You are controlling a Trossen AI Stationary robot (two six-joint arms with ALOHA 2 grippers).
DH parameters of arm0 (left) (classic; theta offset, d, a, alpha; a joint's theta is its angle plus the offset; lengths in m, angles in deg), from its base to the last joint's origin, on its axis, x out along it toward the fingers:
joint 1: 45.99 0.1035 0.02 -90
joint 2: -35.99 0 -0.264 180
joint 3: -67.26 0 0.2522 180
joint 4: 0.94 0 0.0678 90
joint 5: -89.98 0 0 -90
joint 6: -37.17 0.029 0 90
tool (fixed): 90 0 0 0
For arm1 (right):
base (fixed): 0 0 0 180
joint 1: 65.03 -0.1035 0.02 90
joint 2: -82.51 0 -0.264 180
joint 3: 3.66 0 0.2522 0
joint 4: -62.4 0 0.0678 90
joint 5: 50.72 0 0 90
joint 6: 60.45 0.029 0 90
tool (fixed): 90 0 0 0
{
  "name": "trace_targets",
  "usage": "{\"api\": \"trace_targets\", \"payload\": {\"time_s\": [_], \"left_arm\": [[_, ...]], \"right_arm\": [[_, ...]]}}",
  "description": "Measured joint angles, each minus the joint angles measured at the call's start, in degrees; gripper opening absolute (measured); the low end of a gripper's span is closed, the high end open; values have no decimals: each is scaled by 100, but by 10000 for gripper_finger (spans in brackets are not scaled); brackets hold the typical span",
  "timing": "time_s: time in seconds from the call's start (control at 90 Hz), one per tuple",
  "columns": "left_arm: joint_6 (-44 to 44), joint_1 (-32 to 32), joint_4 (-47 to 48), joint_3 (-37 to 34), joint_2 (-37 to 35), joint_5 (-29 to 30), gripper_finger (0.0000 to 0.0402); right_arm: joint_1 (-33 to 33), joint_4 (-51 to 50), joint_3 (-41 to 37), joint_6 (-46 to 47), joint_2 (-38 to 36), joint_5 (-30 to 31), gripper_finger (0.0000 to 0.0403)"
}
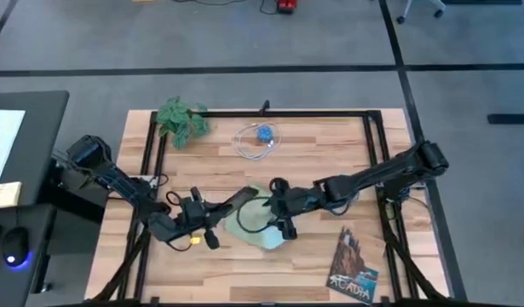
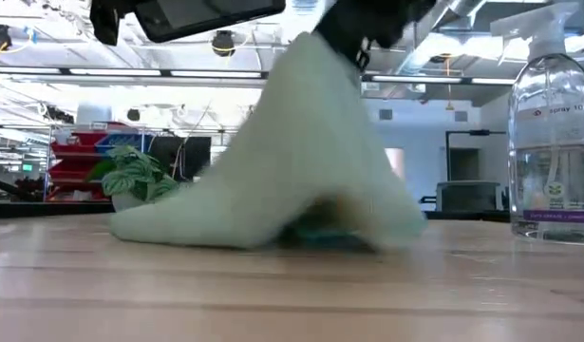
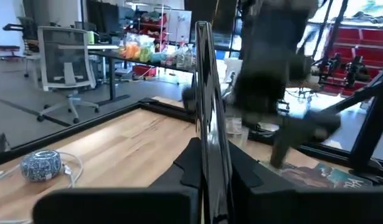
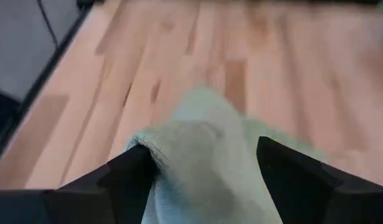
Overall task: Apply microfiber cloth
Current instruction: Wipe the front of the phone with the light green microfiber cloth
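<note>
Nearest me, my right gripper [image 4: 200, 165] pinches a bunched fold of the microfiber cloth [image 4: 203, 149], soft pale sage fabric that hides most of the gap between my dark fingers [image 4: 132, 171]; in the low view the cloth [image 2: 292, 161] rises in a blurred tent at centre frame, its peak just below the top edge. My left gripper [image 3: 207, 165] clamps a thin, glossy black phone [image 3: 207, 93] edge-on, which blocks part of the smeared dark arm behind it. Farther back on the wooden table [image 1: 330, 145], at upper centre of the high view, lie a blue-patterned puck [image 1: 264, 133] in a white cable loop and a leafy plant [image 1: 181, 119], with a booklet [image 1: 354, 263] at lower right.
</note>
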Motion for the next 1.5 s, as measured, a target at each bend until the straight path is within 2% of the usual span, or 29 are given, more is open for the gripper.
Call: {"api": "trace_targets", "payload": {"time_s": [0.2, 0.5, 0.722, 0.9, 0.956, 1.144, 1.278, 1.4, 1.5], "left_arm": [[15, -2, -4, 0, 0, -2, 8], [17, -11, 2, 0, 2, 0, 8], [19, -11, 15, 0, 4, -2, 8], [18, -42, 56, 0, 4, -1, 8], [12, -78, 61, 0, 4, -2, 8], [-10, -256, 122, 0, 4, -3, 8], [-13, -271, 122, 0, 4, -5, 8], [-20, -249, 114, 0, 4, -37, 8], [-24, -229, 103, 0, 4, -67, 8]], "right_arm": [[236, 100, 52, -156, 358, -574, 266], [440, -275, 495, 159, 270, -987, 266], [425, -183, 546, -282, 271, -950, 266], [447, -238, 553, -290, 269, -262, 266], [453, 113, 349, -316, 249, -152, 266], [426, 2574, -568, -245, 111, -167, 266], [321, 3999, -767, -291, 105, -190, 261], [204, 4449, -756, -446, 120, -316, 237], [167, 4452, -729, -448, 131, -316, 194]]}}
